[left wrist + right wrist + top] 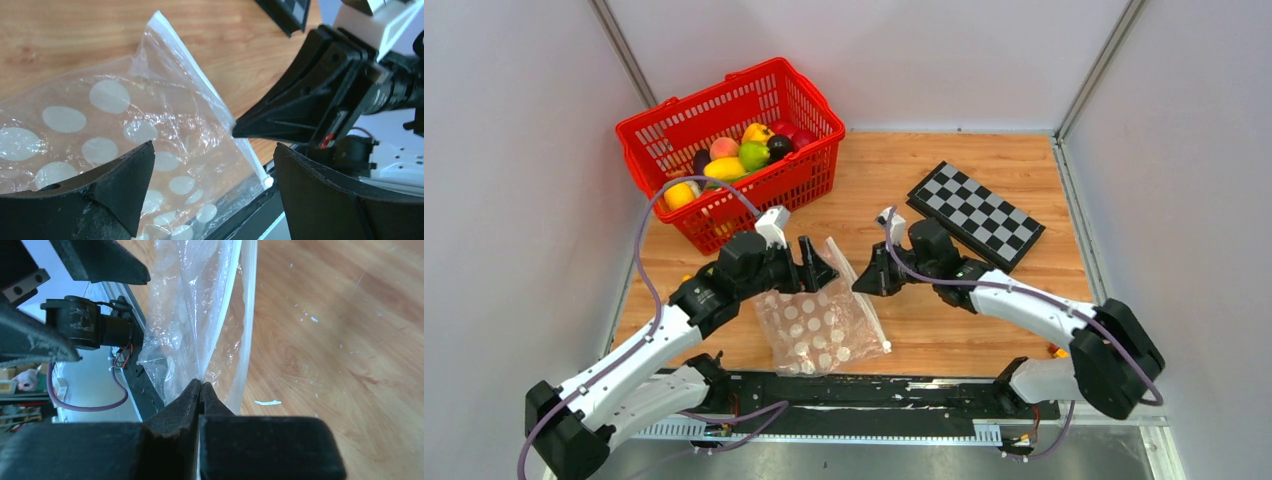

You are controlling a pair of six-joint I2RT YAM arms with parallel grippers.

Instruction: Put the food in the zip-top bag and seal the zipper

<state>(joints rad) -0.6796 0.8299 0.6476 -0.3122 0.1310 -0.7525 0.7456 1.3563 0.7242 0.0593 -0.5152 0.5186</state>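
Observation:
The zip-top bag (816, 322), clear with white dots, is held up off the wooden table between my arms; it also shows in the left wrist view (125, 115). Its zipper (864, 300) runs along the right edge. My right gripper (865, 284) is shut on the film at the bag's mouth (185, 305), just beside the zipper strip (247, 315); the closed tips (201, 385) pinch the plastic. My left gripper (820, 266) is open and empty, hovering over the bag's upper part (214, 150), close to the right gripper (300, 100). The food (739, 155) lies in the red basket.
The red basket (769, 188) stands at the back left, just behind my left arm. A black-and-white checkerboard (976, 213) lies at the back right. A black rail (874, 385) runs along the table's near edge, below the bag's bottom.

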